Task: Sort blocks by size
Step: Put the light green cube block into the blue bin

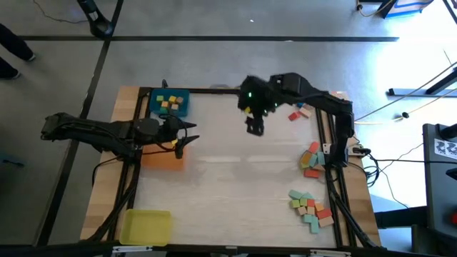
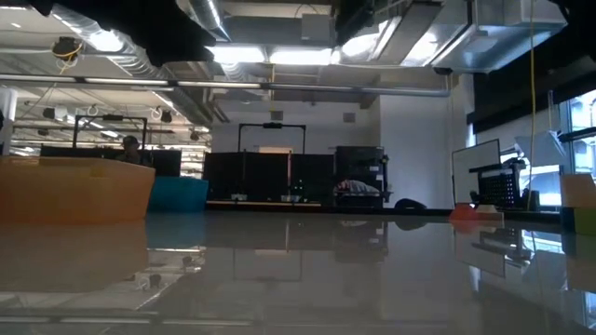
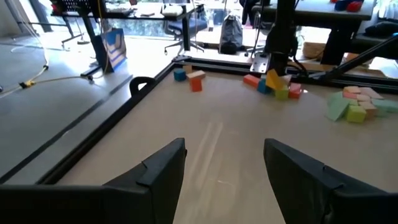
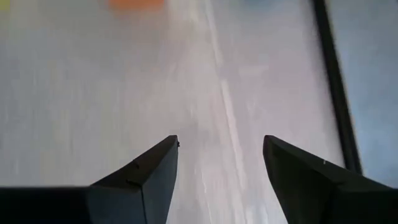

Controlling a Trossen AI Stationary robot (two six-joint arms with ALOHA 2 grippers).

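My left gripper (image 1: 187, 137) is open and empty above the orange tray (image 1: 163, 160) at the table's left side; its wrist view shows both fingers apart (image 3: 224, 168) over bare table. My right gripper (image 1: 255, 127) is open and empty above the far middle of the table; its wrist view shows the gap (image 4: 221, 165) with nothing in it. Several small blocks (image 1: 170, 104) lie in the blue tray (image 1: 168, 102) at the far left. Loose blocks lie in groups at the right: far right (image 1: 296, 112), mid right (image 1: 312, 160), near right (image 1: 310, 205).
A yellow tray (image 1: 146, 226) lies at the near left corner. A dark frame (image 1: 330, 135) runs along the table's right and far edges. The middle of the table is bare. In the low view the orange tray (image 2: 74, 189) stands at the left.
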